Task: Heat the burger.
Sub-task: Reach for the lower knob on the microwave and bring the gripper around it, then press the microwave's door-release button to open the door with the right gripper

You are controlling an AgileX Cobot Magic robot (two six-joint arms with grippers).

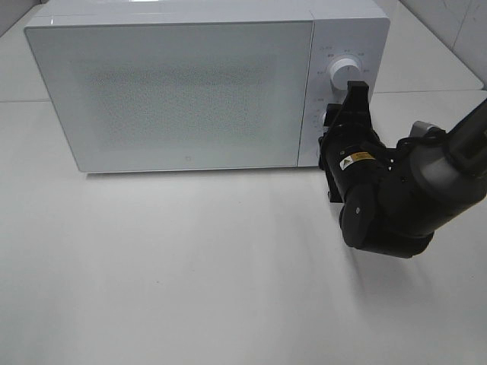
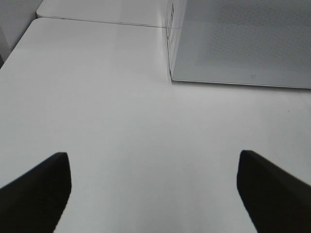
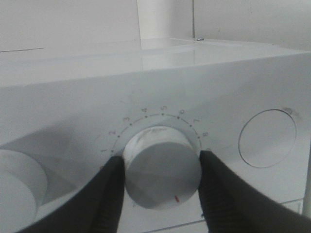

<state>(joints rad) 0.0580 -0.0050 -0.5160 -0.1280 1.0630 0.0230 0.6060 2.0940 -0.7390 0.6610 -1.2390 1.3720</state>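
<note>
1. While the white microwave [image 1: 183, 91] stood at the back of the white table [image 1: 190, 266] with its frosted door [image 1: 175, 87] closed, the burger showed in no view, so its place could not be told
2. From the high camera, the right gripper [image 1: 335, 120] was at the control panel on the microwave's right side, just below the upper knob [image 1: 347, 72] and apart from it
3. From the right wrist camera, that gripper's two black fingers [image 3: 109, 194] were clamped on the lower knob [image 3: 163, 174], one pressed against each side of its round white body
4. On the face of the lower knob, near the rim, sat a small red mark [image 3: 176, 198], and a printed scale [image 3: 155, 114] numbered 1 to 8 arched round the knob on the panel
5. To one side of the gripped knob the upper knob showed partly at the picture's edge; to the other side a round flush button [image 3: 267, 138] was set into the panel
6. The left gripper [image 2: 153, 194] hovered over bare table in front of the microwave's left corner, its dark fingers [image 2: 34, 194] spread wide apart and holding nothing
</note>
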